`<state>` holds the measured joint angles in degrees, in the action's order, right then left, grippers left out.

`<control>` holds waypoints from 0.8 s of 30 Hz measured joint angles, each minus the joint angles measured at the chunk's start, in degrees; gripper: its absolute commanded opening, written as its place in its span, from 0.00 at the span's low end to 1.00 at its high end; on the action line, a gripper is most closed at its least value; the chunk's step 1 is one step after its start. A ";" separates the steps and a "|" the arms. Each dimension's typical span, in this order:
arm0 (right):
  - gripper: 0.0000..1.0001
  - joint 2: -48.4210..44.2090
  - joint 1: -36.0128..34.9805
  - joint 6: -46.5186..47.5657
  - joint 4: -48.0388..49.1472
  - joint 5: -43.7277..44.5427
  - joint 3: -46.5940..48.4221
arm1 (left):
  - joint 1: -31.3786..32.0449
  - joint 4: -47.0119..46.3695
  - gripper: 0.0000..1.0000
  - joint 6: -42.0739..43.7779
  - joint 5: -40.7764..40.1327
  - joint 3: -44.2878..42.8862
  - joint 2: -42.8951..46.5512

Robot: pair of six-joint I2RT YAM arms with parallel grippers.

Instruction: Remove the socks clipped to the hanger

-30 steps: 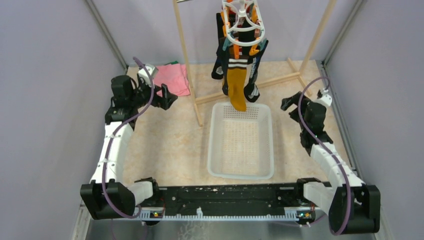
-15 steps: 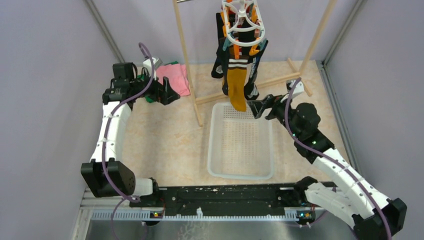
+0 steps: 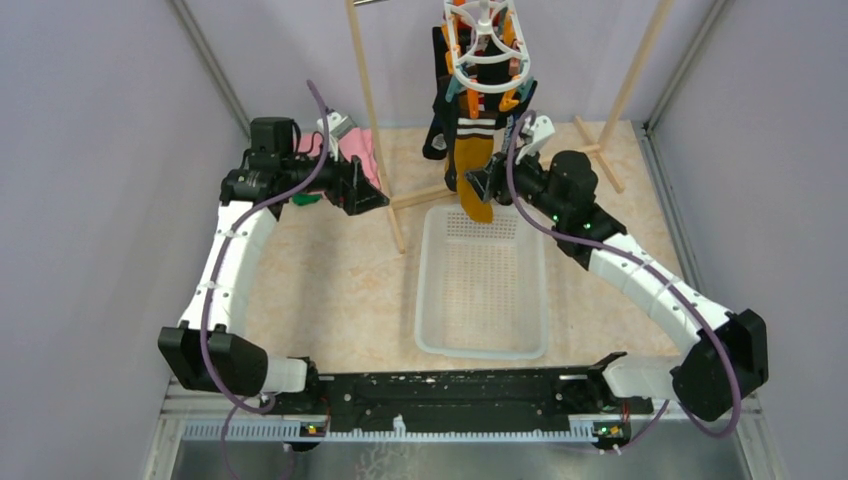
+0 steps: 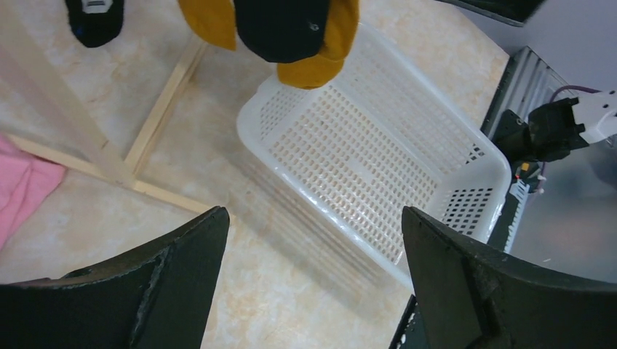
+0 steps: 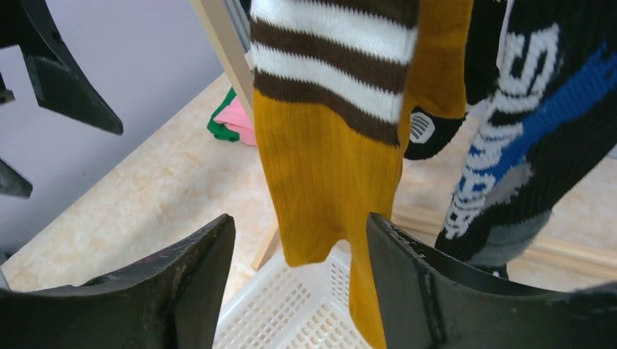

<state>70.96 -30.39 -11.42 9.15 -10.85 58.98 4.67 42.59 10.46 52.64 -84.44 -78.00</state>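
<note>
Between the posts of the wooden rack (image 3: 372, 110), at the far side of the table (image 3: 330, 280), the hanger (image 3: 487, 50) is seen suspended, with the socks (image 3: 470, 140) clipped to its pegs and hanging down in a bunch. The lowest of them, a mustard-yellow sock (image 5: 327, 167) banded in brown and white, is let down so that its toe reaches the far rim of the white basket (image 3: 480, 350). The right gripper (image 3: 478, 185) is held at this sock's lower part, with its jaws set well apart. In the right wrist view the mustard cloth is framed between the two dark fingers (image 5: 182, 291); whether it is touched by either cannot be told. A black sock (image 5: 538, 131) with white and blue marks is seen just beside it, to the outer side of one finger. The left gripper (image 3: 365, 195) is held on the other side of the rack's left post, near the pink cloth (image 3: 350, 150) and well apart from the socks. Its jaws are likewise spread and nothing is held between them; the basket is seen through the gap.
</note>
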 measured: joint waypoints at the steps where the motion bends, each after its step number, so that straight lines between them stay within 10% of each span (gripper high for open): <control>1: 0.55 0.63 0.00 0.39 0.35 -0.28 0.50 | 0.87 0.00 0.94 -0.39 0.22 0.00 0.00; 5: 0.38 2.38 0.00 1.57 2.40 -1.88 1.53 | 3.28 -0.09 0.92 -2.03 0.46 -0.35 -0.33; 12: 0.66 3.67 0.00 2.34 3.02 -2.08 1.57 | 5.22 -1.92 0.90 -5.01 1.09 -2.60 -2.95; 24: 0.72 -0.09 7.80 -0.31 2.47 -3.10 -1.22 | 6.08 -4.09 0.89 -8.28 1.97 -2.95 -4.02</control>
<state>70.87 -22.59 -11.73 11.62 -13.96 57.76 10.74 38.50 2.17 54.61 -87.39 -82.02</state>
